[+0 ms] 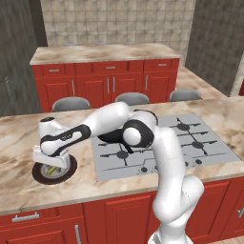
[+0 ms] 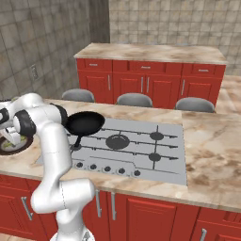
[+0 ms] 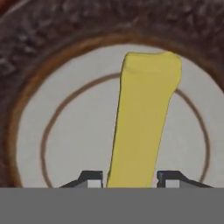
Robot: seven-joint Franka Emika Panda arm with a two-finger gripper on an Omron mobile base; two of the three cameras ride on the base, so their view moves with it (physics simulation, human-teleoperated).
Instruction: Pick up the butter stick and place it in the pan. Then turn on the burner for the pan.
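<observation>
On the kitchen island counter (image 1: 19, 138), the plate (image 1: 40, 172) sits to the left of the cooktop (image 1: 200, 143), with the butter stick (image 3: 144, 118) lying on the plate's centre between the fingertips (image 3: 92, 178) of the gripper (image 3: 130, 179) lowered over it. The pan (image 2: 84, 123) rests on the cooktop's rear left burner, handle toward the front edge. Three stools (image 2: 134, 99) line the island's far side, before a second counter (image 2: 150, 52) along the back wall.

Grey tiled walls (image 1: 119, 19) back red cabinets (image 1: 107, 86) under marble counters (image 1: 102, 52).
</observation>
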